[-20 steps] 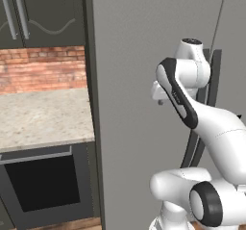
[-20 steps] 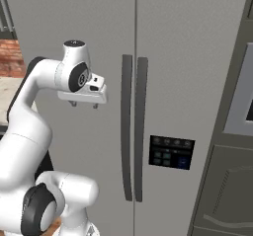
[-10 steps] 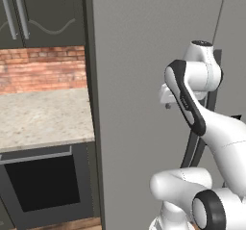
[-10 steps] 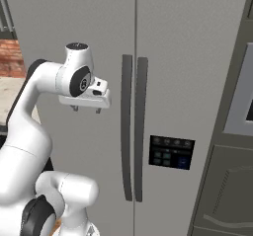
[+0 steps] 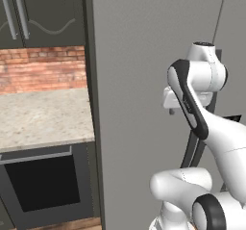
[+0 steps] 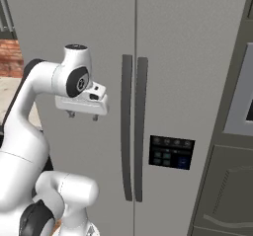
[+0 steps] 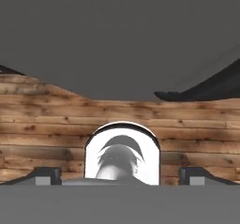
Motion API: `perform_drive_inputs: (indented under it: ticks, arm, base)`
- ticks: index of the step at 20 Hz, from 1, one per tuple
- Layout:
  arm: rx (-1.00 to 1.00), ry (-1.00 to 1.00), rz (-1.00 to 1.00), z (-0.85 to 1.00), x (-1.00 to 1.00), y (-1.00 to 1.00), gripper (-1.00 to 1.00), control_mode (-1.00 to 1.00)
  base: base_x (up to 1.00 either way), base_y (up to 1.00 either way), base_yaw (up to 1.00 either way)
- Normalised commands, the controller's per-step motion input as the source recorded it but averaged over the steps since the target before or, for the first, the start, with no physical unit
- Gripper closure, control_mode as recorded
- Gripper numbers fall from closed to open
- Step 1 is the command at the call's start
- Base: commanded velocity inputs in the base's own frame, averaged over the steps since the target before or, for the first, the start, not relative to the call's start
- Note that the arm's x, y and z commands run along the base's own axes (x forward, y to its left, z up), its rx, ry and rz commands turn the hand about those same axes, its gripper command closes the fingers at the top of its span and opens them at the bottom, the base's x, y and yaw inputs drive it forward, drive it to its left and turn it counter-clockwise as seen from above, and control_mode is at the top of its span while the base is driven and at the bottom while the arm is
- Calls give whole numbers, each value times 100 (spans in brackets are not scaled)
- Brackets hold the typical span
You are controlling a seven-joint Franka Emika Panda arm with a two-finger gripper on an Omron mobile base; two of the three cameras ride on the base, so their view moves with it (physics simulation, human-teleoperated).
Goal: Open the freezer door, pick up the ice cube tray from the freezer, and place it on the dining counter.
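Freezer door point(image 6: 84, 37) is closed, flush with the neighbouring grey door point(image 6: 197, 57); the two long curved dark handles point(image 6: 127, 126) stand side by side at the seam. Gripper point(image 6: 82, 115) hangs in front of the left door panel, left of the handles and apart from them, fingers pointing down. Jaws are spread wide with nothing between them: in the hand view the two dark tips point(image 7: 46, 175) sit at opposite bottom corners, with wood plank floor point(image 7: 56, 120) below and the grey door face across the top. In the left base view the gripper point(image 5: 172, 109) is below the arm's upper joint, close to the door point(image 5: 144, 56) surface; whether it touches cannot be told. A dark control panel point(image 6: 171, 152) sits on the right-hand door, lower than the gripper. Left of the fridge: speckled worktop point(image 5: 43, 113) over a dark oven point(image 5: 43, 185), red brick backsplash point(image 5: 43, 68) behind, dark upper cabinets point(image 5: 43, 12) above. Ice cube tray presumably behind the shut door, can't confirm.
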Motion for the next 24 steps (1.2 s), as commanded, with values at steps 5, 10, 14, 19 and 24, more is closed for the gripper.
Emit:
perform_drive_inputs:
  ticks: [5,10,14,19,24]
  arm:
    - [0,12,-8,0,-32,0,-100,-100]
    - [-4,0,-8,2,-71,8,-100,-100]
    - [-4,0,-10,1,-76,15,-100,-100]
    - [-2,0,-6,6,-38,9,-100,-100]
    - [0,0,0,0,-2,0,-100,-100]
  base:
    - [0,0,0]
    - [0,0,0]
    - [0,0,0]
    - [0,0,0]
    - [0,0,0]
